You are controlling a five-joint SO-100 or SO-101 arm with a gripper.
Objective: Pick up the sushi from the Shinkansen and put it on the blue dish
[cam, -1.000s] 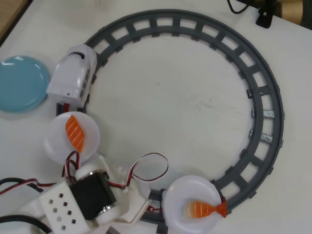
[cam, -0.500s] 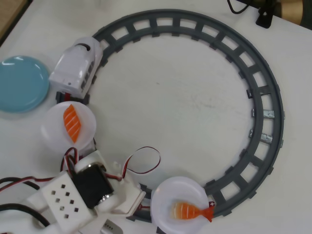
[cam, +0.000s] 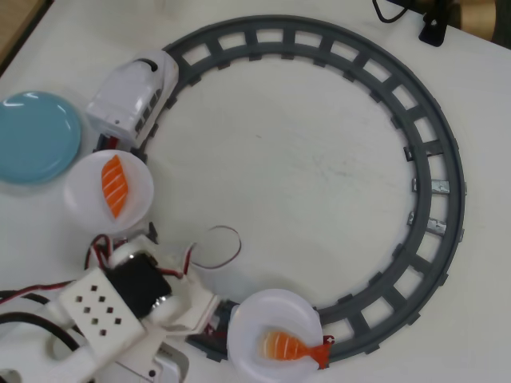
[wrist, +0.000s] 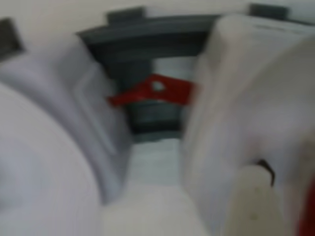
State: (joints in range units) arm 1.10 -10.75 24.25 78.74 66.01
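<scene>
The white Shinkansen [cam: 132,96] stands on the grey track at the upper left of the overhead view. The blue dish [cam: 36,136] lies empty to its left, off the track. My gripper [cam: 198,317] is low over the track between two white plates, and the arm's body hides its fingers. The dark red sushi is hidden in the overhead view. The wrist view is blurred: a pale fingertip [wrist: 253,201] shows at the bottom right, with a dark red sliver [wrist: 309,211] at the edge that I cannot identify. A red coupler [wrist: 152,91] joins two white cars.
A white plate [cam: 80,191] carries the orange striped salmon piece [cam: 114,185]. Another white plate [cam: 247,335] holds the orange shrimp piece [cam: 287,347]. The grey oval track [cam: 435,144] rings the table. Black cables [cam: 399,12] lie at the top right.
</scene>
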